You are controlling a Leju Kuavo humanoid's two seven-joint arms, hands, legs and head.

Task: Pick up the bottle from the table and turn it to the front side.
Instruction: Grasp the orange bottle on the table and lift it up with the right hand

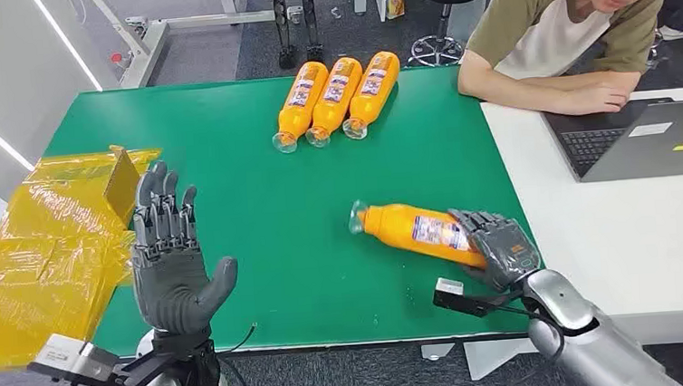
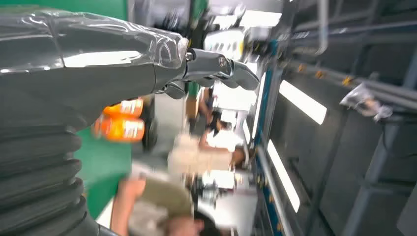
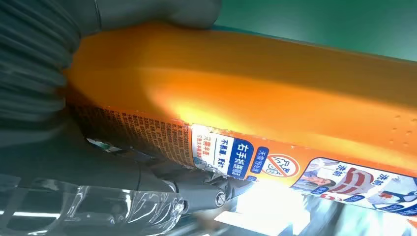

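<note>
Inspector A: Where is the bottle [image 1: 416,230]?

Inspector B: It lies on its side on the green table [image 1: 256,190], near the right edge, cap end pointing left. The right hand [image 1: 501,247] is wrapped round its base end, fingers over the top of it. The right wrist view confirms it: the thumb [image 3: 162,10] presses one side of the orange body and the dark fingers [image 3: 206,189] close on the label side.

Inspector A: Lifted or resting?

Inspector B: I cannot tell; it sits low against the table.

Inspector A: The left hand [image 1: 170,259]?

Inspector B: Raised over the table's front left part, upright, fingers straight and spread, holding nothing.

Inspector A: Other items?

Inspector B: Three more orange bottles [image 1: 336,98] lie side by side at the far side of the table, touching. Cardboard covered with yellow tape hangs over the left edge. A person [image 1: 572,31] sits at the adjoining white table [image 1: 631,236], arms resting by a laptop [image 1: 647,140].
</note>
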